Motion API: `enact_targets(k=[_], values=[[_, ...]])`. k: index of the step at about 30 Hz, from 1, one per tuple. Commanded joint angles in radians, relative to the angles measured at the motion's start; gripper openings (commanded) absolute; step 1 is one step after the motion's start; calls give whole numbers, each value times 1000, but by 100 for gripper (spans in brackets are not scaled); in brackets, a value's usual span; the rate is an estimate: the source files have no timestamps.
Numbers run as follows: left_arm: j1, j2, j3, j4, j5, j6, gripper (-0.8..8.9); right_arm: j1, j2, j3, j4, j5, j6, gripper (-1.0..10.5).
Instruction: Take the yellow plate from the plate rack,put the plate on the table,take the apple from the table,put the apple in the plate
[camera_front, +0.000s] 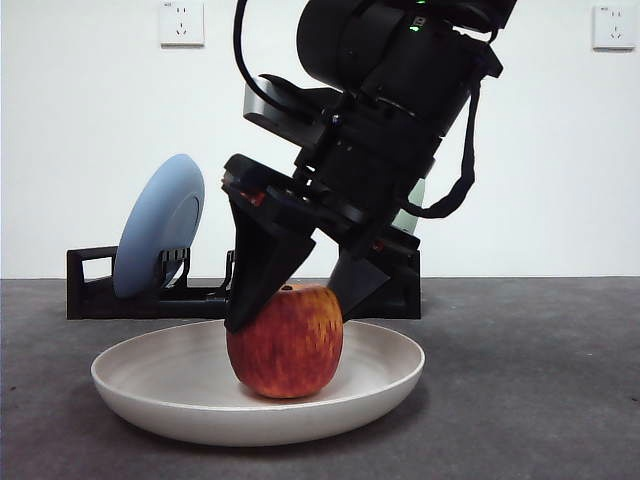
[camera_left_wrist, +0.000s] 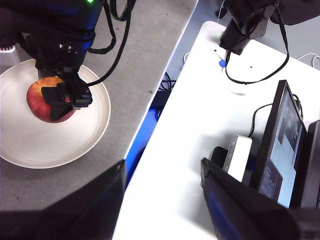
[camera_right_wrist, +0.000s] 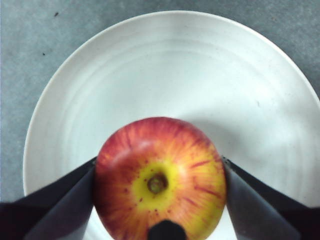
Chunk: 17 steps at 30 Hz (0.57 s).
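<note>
Front view: round streaked apple (camera_front: 286, 343), matte plate (camera_front: 150, 395)

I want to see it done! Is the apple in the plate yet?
Yes. The apple sits upright in the plate, stem up, with the right gripper around it.

Right gripper (camera_front: 290, 308) reaches down from above, arm tilted, its two black jaws set against opposite sides of the apple (camera_front: 286, 342), near the top half; apple rests in the yellow plate (camera_front: 130, 385). Left gripper (camera_left_wrist: 162, 175) held high beyond the table's edge, jaws spread apart, holding nothing.
</note>
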Motion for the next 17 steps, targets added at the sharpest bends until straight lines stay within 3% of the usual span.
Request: enact_targets(k=[1,10,17], values=[[2,-2,-2,0,3,12,252,3,8,2,-11,-5,18,541],[2,-2,-2,0,3,12,252,3,-49,111,-112,-6,30,541],[2,-2,-2,0,3,23,252,3,-195,206,-395,24,24,536]])
